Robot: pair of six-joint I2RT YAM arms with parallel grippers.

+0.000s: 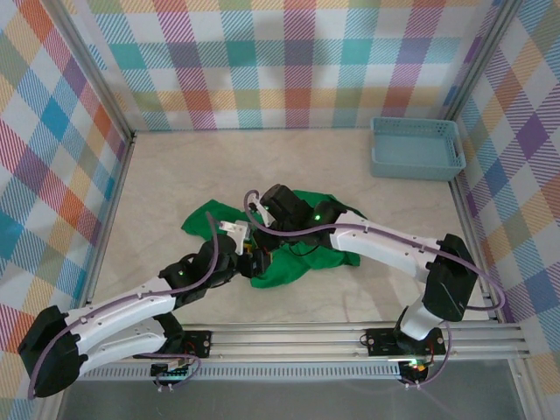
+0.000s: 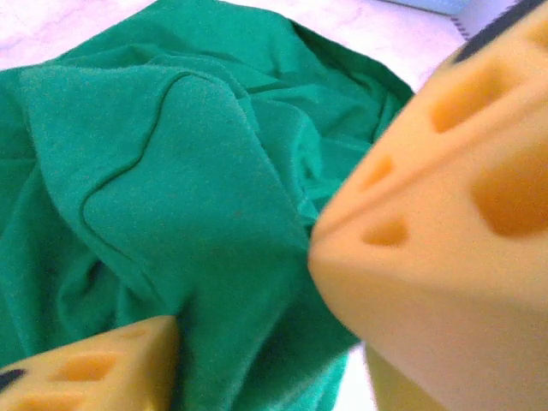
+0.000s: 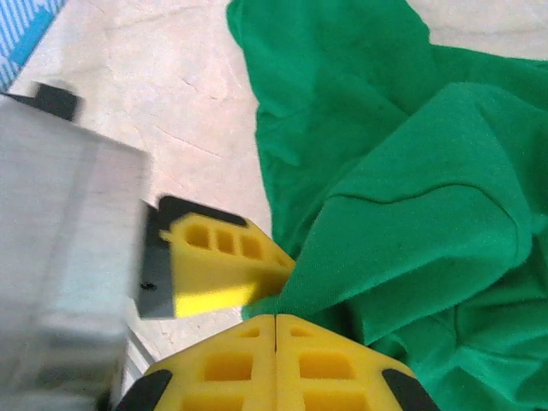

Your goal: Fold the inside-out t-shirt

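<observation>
The green t-shirt [image 1: 325,255] lay in a crumpled heap in the middle of the table [image 1: 166,175], with no neat fold in it. On the left, your left gripper [image 2: 244,295] was up above the table, by the lifted cloth. Its two yellow fingers [image 2: 86,368] stood apart, and a bump of green cloth lay loose in the gap between them. Just beside it, your right gripper [image 3: 274,330] had its fingers pressed together. A fold of the shirt ran into the spot where they met, so it looked like it was pinching the cloth. Far to the right, at the back, the light blue basket [image 1: 416,149] stood well apart from the shirt.

I think you were at the early part: getting hold of the shirt so it could be spread out. Next, your left gripper needed to close on a thin edge of cloth, not a thick bunch. Then both arms needed to pull apart gently to lay the shirt flat before any folding.
</observation>
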